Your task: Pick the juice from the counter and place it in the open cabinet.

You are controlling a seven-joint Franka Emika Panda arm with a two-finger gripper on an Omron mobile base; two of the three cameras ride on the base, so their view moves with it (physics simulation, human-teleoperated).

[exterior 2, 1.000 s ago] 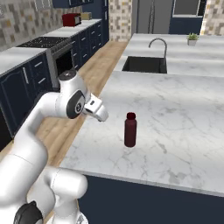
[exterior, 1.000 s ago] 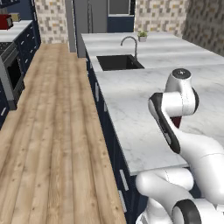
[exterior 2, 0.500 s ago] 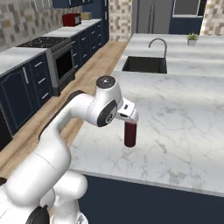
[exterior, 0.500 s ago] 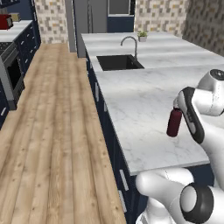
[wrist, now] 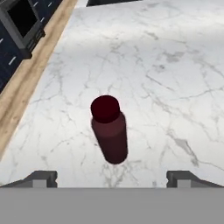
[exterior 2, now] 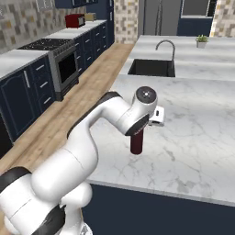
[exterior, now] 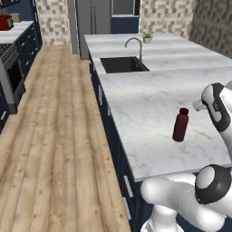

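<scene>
The juice [wrist: 109, 129] is a slim dark-red bottle with a red cap. It stands upright on the white marble counter [wrist: 175, 65], near the counter's front edge [exterior: 180, 125]. My gripper [wrist: 111, 178] hangs up to the right of it and looks down on it at a slant. It is open, and its dark fingertips [wrist: 41, 177] stand wide apart on either side, clear of the bottle. In the right base view my arm's wrist covers the top of the juice [exterior 2: 136, 143]. The open cabinet is out of view.
A black sink [exterior: 123, 64] with a curved chrome tap [exterior: 134, 43] sits further along the counter [exterior: 136, 99], and a small potted plant [exterior: 147, 36] stands behind it. Across the wooden floor [exterior: 54, 136] are an oven [exterior 2: 66, 69] and a red toaster [exterior 2: 73, 20].
My arm has swung right across the counter until the hand is past the juice. The bottle has stayed where it was.
</scene>
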